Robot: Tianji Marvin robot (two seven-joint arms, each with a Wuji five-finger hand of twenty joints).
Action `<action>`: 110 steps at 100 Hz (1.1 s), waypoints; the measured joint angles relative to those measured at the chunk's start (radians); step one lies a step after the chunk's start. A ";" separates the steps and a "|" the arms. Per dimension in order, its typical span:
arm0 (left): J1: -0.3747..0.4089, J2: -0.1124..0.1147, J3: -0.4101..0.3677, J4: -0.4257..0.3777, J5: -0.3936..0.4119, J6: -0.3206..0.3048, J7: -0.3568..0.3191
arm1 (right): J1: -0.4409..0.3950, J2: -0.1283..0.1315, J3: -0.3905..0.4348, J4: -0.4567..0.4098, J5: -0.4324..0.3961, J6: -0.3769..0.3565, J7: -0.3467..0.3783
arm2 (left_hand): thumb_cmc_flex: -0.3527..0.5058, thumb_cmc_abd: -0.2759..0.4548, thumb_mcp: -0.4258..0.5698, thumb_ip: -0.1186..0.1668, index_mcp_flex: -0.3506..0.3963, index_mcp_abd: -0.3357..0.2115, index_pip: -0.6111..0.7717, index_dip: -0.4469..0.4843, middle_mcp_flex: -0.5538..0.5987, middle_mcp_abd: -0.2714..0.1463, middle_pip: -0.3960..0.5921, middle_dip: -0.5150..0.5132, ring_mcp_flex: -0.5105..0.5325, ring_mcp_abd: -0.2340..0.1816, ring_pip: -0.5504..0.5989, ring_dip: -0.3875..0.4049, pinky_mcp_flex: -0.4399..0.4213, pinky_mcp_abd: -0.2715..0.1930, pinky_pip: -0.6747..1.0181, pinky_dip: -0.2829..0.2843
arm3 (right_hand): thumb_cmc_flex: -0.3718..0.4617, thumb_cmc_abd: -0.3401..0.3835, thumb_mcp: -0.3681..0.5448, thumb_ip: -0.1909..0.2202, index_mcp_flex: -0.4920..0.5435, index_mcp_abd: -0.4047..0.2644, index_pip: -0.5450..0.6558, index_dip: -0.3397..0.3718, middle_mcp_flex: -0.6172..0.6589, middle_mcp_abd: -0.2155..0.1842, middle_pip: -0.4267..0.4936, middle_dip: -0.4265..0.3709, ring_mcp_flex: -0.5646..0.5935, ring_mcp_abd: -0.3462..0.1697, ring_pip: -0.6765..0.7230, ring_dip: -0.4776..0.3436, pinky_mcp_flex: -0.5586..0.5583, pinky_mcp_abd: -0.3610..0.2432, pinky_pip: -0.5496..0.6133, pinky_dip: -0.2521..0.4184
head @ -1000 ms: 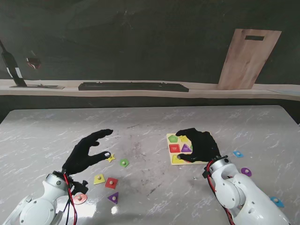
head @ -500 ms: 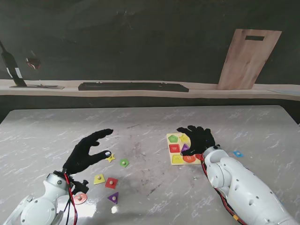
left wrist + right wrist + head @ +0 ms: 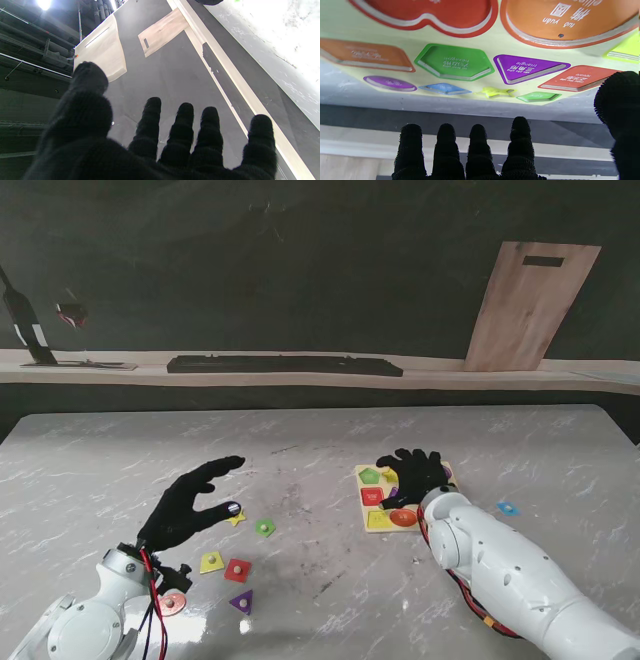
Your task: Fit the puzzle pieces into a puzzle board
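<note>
The right hand (image 3: 415,475) is hovering spread and empty over the puzzle board (image 3: 380,520), hiding its far slots; the wrist view is showing them, blurred. The left hand (image 3: 190,505) is hanging spread beside loose pieces (image 3: 238,570) on the desk (image 3: 320,440).

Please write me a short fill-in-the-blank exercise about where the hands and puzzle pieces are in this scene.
1. The right hand hovers over the puzzle ____.
2. The left hand holds nothing; its fingers are spread ____.
3. In the right wrist view, the triangular recess of the puzzle board is coloured ____.
4. The loose green piece lies on the marble table beside a yellow ____.

Missing words: board; apart; purple; star
</note>
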 measured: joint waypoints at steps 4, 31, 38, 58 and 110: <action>-0.001 0.000 0.001 0.000 -0.002 0.003 -0.002 | 0.012 -0.005 -0.017 0.019 0.025 -0.006 -0.002 | 0.000 0.000 0.000 0.000 0.000 0.000 0.000 0.000 0.000 0.000 0.000 0.000 0.000 0.000 0.000 0.000 0.000 0.000 0.000 0.000 | 0.000 -0.002 0.007 0.000 0.000 0.000 0.014 0.000 0.000 0.000 0.000 0.000 0.000 0.000 0.000 0.000 -0.002 0.000 0.000 0.000; -0.003 0.000 0.007 0.000 -0.005 0.011 0.000 | 0.109 -0.033 -0.180 0.153 0.064 -0.071 -0.037 | 0.011 0.020 -0.022 0.000 0.011 0.000 0.000 0.000 0.022 0.000 0.000 0.010 0.021 0.000 0.002 0.012 0.000 0.000 0.006 0.005 | -0.069 -0.012 0.068 0.013 0.000 0.000 0.102 -0.014 0.000 0.000 0.026 0.013 -0.010 -0.008 0.021 0.003 -0.014 0.000 -0.001 -0.001; -0.005 0.000 0.010 0.000 -0.009 0.015 0.001 | 0.142 -0.037 -0.229 0.186 0.068 -0.111 -0.050 | 0.012 0.022 -0.027 0.000 0.011 0.000 0.000 0.000 0.022 0.000 0.000 0.011 0.021 0.000 0.002 0.012 0.000 0.000 0.006 0.010 | -0.072 -0.012 0.074 0.013 -0.001 -0.005 0.143 -0.021 0.000 0.000 0.041 0.019 -0.010 -0.013 0.023 0.008 -0.014 0.000 -0.001 -0.001; -0.006 0.000 0.012 0.000 -0.014 0.019 0.001 | 0.179 -0.041 -0.297 0.200 0.069 -0.146 -0.049 | 0.013 0.034 -0.043 0.000 0.011 0.000 0.000 0.000 0.022 0.000 0.000 0.013 0.021 0.000 0.004 0.014 0.000 0.000 0.008 0.010 | -0.062 -0.011 0.101 0.015 -0.006 0.008 0.244 -0.034 0.000 0.000 0.111 0.050 -0.010 -0.014 0.039 0.014 -0.014 -0.001 0.010 -0.001; -0.006 -0.002 0.014 -0.004 -0.022 0.022 0.008 | 0.087 0.003 -0.255 -0.037 -0.031 -0.120 0.033 | 0.039 0.070 -0.103 0.000 0.022 0.000 0.001 0.000 0.034 0.000 0.001 0.017 0.033 0.000 0.006 0.025 0.000 0.000 0.021 0.011 | 0.023 0.039 0.156 0.054 0.015 0.149 0.296 -0.025 0.000 0.001 0.358 0.140 0.096 -0.002 0.131 0.064 0.059 0.025 0.155 0.089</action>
